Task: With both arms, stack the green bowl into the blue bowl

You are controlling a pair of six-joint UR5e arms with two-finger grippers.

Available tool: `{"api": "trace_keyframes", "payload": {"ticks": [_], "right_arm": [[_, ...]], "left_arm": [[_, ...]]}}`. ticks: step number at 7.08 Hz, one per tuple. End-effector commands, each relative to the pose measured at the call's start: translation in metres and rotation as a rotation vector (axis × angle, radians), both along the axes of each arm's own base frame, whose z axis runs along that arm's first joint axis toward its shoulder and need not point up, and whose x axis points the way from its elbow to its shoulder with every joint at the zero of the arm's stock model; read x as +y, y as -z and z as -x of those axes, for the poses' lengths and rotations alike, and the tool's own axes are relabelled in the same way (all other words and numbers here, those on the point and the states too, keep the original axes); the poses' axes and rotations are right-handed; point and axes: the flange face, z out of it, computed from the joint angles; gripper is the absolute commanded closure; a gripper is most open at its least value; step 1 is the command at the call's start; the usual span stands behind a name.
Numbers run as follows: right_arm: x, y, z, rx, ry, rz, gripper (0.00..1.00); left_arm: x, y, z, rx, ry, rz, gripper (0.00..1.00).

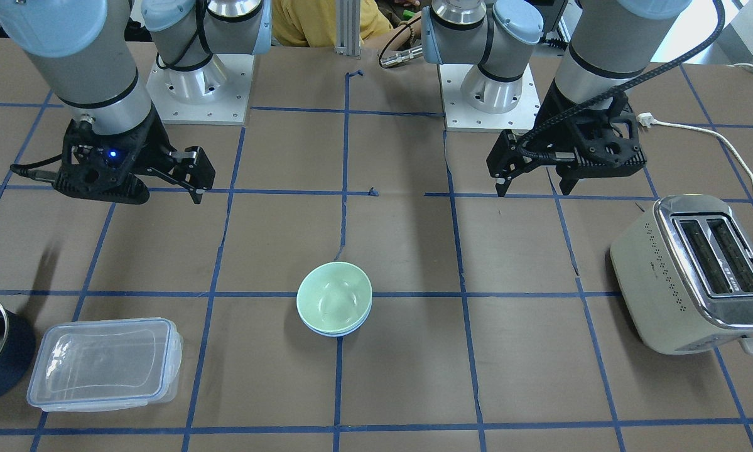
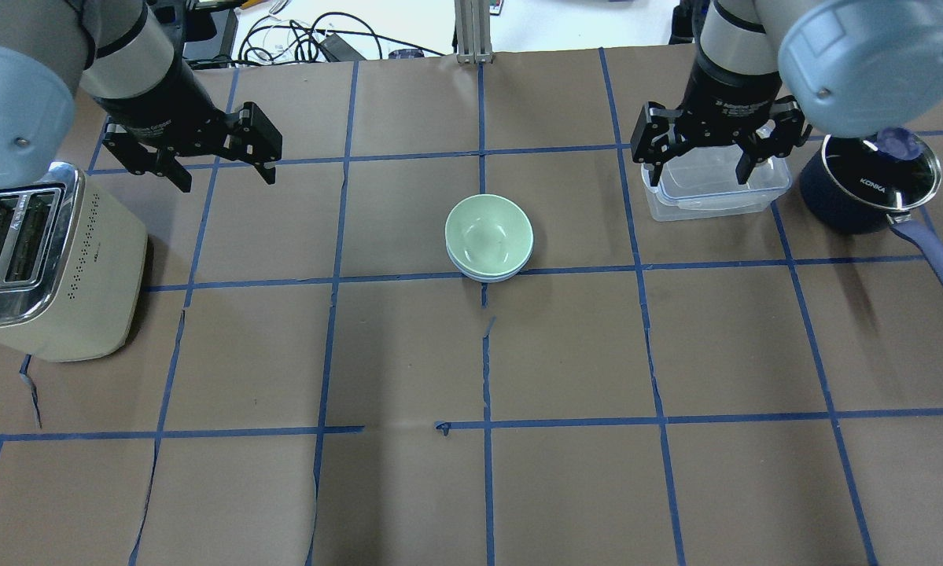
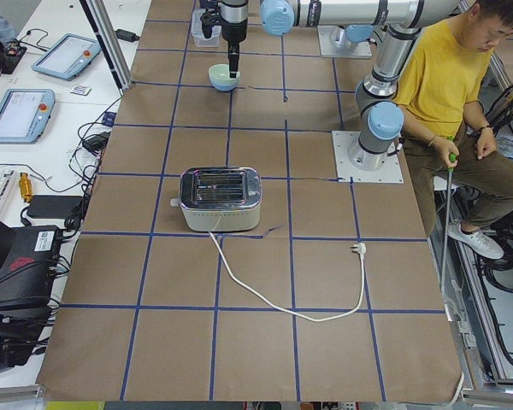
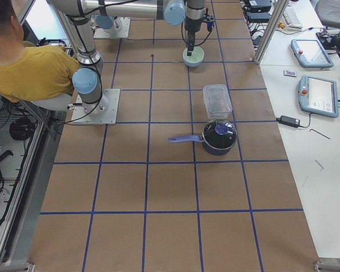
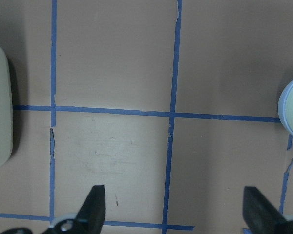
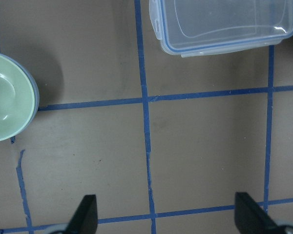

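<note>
The green bowl (image 1: 333,296) sits nested inside the blue bowl (image 1: 335,331) at the middle of the table; only the blue bowl's rim and lower wall show under it. The stack also shows in the overhead view, green bowl (image 2: 488,232) over blue bowl (image 2: 483,277). My left gripper (image 2: 227,179) (image 1: 533,188) hangs open and empty above the table, well to the stack's left. My right gripper (image 2: 699,177) (image 1: 162,188) hangs open and empty above bare table on my side of the clear container, well to the stack's right. The right wrist view shows the green bowl (image 6: 7,97) at its left edge.
A cream toaster (image 2: 38,259) stands at the robot's left, its white cord (image 1: 728,150) trailing back. A clear rectangular container (image 2: 715,196) and a dark lidded pot (image 2: 864,185) with a blue handle stand at the right. A seated person shows in the side views.
</note>
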Motion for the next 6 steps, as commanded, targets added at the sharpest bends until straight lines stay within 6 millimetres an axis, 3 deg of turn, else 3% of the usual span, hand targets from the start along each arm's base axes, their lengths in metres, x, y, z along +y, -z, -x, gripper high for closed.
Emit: {"api": "trace_keyframes", "payload": {"ticks": [1, 2, 6], "right_arm": [[0.016, -0.001, 0.007, -0.019, 0.020, 0.016, 0.00], [0.025, -0.011, 0.003, -0.054, 0.024, 0.024, 0.00], [0.036, -0.017, 0.004, -0.055, 0.027, -0.012, 0.00]], "left_arm": [[0.000, 0.000, 0.000, 0.000, 0.000, 0.000, 0.00], [0.000, 0.000, 0.000, 0.000, 0.000, 0.000, 0.00], [-0.001, -0.002, 0.004, 0.004, -0.018, 0.006, 0.00]]}}
